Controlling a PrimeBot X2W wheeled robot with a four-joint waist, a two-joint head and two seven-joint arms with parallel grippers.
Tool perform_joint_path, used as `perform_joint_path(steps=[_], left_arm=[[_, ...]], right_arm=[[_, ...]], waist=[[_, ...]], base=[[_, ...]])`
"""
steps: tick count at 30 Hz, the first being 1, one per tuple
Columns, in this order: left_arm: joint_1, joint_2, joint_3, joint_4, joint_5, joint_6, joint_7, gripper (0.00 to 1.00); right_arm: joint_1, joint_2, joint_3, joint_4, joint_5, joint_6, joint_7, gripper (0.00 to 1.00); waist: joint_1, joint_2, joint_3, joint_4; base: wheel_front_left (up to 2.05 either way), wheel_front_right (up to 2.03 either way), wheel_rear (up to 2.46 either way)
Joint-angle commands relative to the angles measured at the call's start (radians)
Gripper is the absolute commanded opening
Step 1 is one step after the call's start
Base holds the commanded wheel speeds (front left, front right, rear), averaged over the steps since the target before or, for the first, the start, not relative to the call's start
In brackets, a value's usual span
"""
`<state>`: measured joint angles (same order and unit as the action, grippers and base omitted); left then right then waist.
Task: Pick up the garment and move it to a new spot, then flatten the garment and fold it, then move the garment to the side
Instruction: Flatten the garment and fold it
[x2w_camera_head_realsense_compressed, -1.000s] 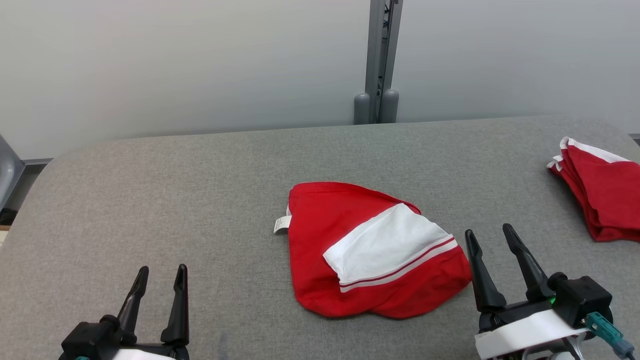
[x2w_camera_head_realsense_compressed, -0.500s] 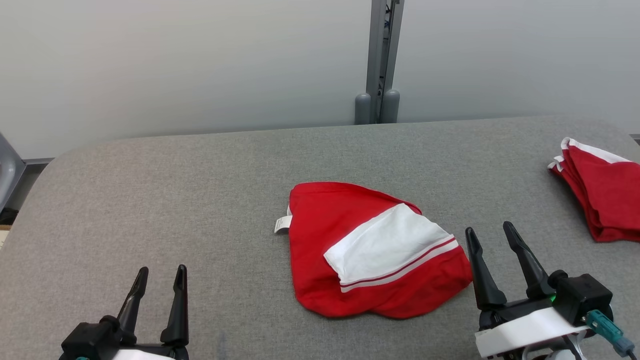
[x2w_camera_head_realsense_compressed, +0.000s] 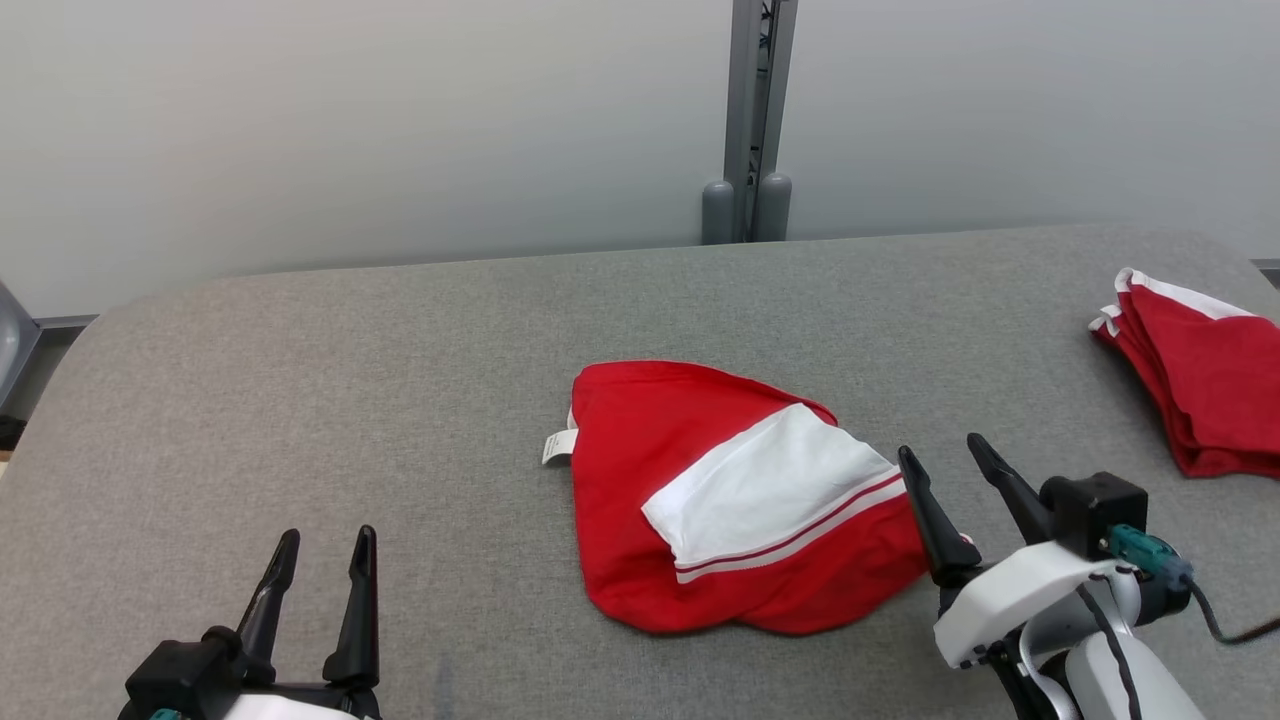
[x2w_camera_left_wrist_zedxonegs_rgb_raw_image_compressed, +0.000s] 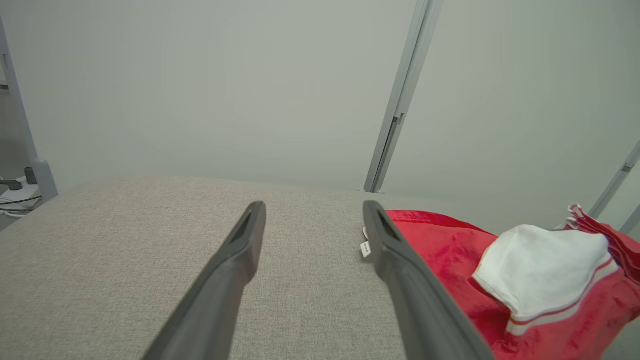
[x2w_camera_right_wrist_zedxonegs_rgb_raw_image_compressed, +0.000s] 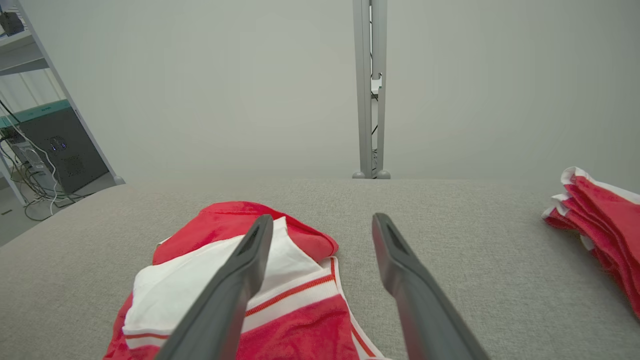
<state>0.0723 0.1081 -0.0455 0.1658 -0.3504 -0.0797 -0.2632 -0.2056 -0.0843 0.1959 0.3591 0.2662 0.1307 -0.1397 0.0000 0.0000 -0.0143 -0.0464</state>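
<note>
At the near left, the left claw (x2w_camera_head_realsense_compressed: 326, 538) hovers well above the grey fabric-covered desk (x2w_camera_head_realsense_compressed: 300, 380), its two dark fingers apart and empty, likely waiting its turn. At the near right, the right claw (x2w_camera_head_realsense_compressed: 940, 448) leans in towards the crumpled red cloth garment (x2w_camera_head_realsense_compressed: 640, 440). Its fingers are spread and hold nothing; in the right wrist view they straddle the garment's right edge, apparently lining up a first pickup. The garment lies bunched in the middle of the desk, a white panel (x2w_camera_head_realsense_compressed: 765, 485) with a red stripe folded across it and a small white label (x2w_camera_head_realsense_compressed: 558, 446) at its left edge. Farther right, a stack of folded red and white garments (x2w_camera_head_realsense_compressed: 1210, 400) sits well apart, probably finished pieces. Beyond stand a grey metal post (x2w_camera_head_realsense_compressed: 745, 120) and a pale wall (x2w_camera_head_realsense_compressed: 350, 130).
</note>
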Motion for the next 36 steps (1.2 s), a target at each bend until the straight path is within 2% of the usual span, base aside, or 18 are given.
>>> perform_joint_path(steps=[1, 9, 17, 19, 21, 22, 30, 36], left_arm=[[-0.017, 0.001, 0.004, 0.004, 0.006, -0.006, -0.002, 1.0], [-0.025, -0.005, 0.003, 0.017, 0.01, -0.016, -0.002, 1.0], [-0.024, -0.008, 0.006, 0.023, 0.016, -0.023, -0.002, 1.0], [-0.023, -0.009, 0.008, 0.026, 0.016, -0.025, -0.002, 1.0], [-0.024, -0.01, 0.009, 0.028, 0.017, -0.025, -0.002, 1.0], [-0.023, -0.01, 0.01, 0.029, 0.018, -0.026, -0.002, 1.0], [-0.016, -0.016, 0.019, 0.028, 0.018, -0.027, -0.002, 1.0], [-0.029, -0.021, 0.012, 0.034, 0.021, -0.032, -0.002, 1.0]], right_arm=[[-0.019, -0.01, -0.002, 0.015, 0.01, 0.0, 0.015, 1.0], [-0.102, -0.029, 0.028, 0.166, 0.087, 0.0, 0.19, 1.0], [-0.139, -0.039, 0.069, 0.235, 0.175, 0.0, 0.268, 1.0], [-0.138, -0.047, 0.087, 0.233, 0.194, 0.0, 0.253, 0.46], [-0.133, -0.054, 0.096, 0.228, 0.201, 0.0, 0.24, 0.08], [-0.129, -0.059, 0.099, 0.224, 0.202, 0.0, 0.234, 0.0], [-0.12, -0.088, 0.114, 0.18, 0.22, 0.0, 0.182, 0.0], [-0.197, -0.105, 0.138, 0.167, 0.21, 0.0, 0.143, 0.0]], waist=[[0.0, 0.0, 0.001, 0.004], [0.0, 0.0, 0.004, 0.042], [0.0, 0.0, 0.01, 0.07], [0.0, 0.0, 0.01, 0.076], [0.0, 0.0, 0.009, 0.077], [0.0, 0.0, 0.008, 0.077], [0.0, 0.0, 0.002, 0.062], [0.0, 0.0, 0.003, 0.057]], base=[[0.0, 0.0, 0.0], [0.0, 0.0, 0.0], [0.0, 0.0, 0.0], [0.0, 0.0, 0.0], [0.0, 0.0, 0.0], [0.0, 0.0, 0.0], [0.0, 0.0, 0.0], [0.0, 0.0, 0.0]])
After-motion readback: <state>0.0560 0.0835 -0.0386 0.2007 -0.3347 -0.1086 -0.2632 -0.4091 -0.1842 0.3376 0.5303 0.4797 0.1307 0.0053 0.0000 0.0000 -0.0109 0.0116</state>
